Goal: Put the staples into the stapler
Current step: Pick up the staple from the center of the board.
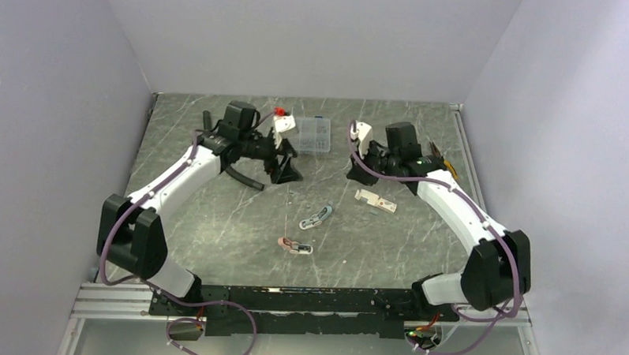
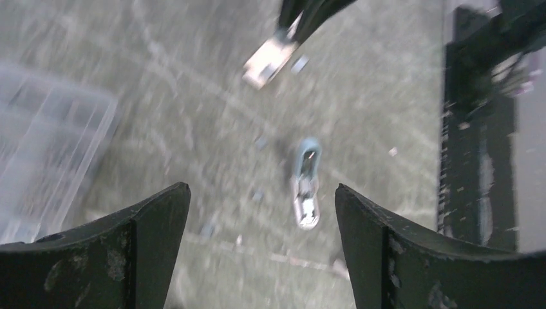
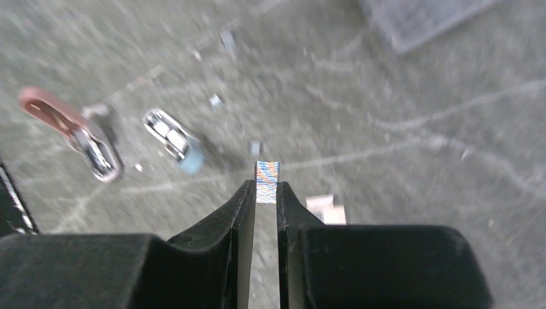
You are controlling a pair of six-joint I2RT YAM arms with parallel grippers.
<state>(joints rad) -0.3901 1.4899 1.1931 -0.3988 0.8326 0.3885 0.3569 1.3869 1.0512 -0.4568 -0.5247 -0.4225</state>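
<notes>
**A:** How does the right gripper stand?

**B:** The right gripper (image 3: 265, 190) is nearly closed. Its two black fingers (image 3: 241, 212) pinch the staples (image 3: 267, 181), a short strip that sticks out from between the tips. The gripper is raised off the table (image 1: 215, 213) and aimed downward.

**A:** What lies around it?

**B:** In its wrist view the blue stapler (image 3: 174, 140) lies on the table to the left of the tips and beyond them, apart from the strip. The pink stapler (image 3: 71, 132) is farther left. A corner of the white carton (image 3: 327, 209) shows just right of the fingers, below them. A few loose grey bits (image 3: 217, 101) are scattered beyond the tips. An edge of the clear plastic box (image 3: 418, 19) sits far beyond, to the right.

**A:** And the arm behind it?

**B:** The right arm (image 1: 453, 202) has its elbow pushed out to the right, near its base. The white forearm runs away from the base and inward, and the wrist is bent over the far middle of the table.

**A:** Now the left one.

**B:** The left gripper (image 2: 262, 190) is spread wide and holds nothing. It hovers above the table. In its own blurred view the blue stapler lies on the table beneath the gap between its fingers, slightly right of centre. The clear plastic box is off to its left.

**A:** Its arm?

**B:** The left arm (image 1: 177, 173) roughly mirrors the other. Its elbow is raised on the left, the forearm reaches away and inward, and the wrist is turned toward the centre with the fingers pointing more sideways than down.
</notes>
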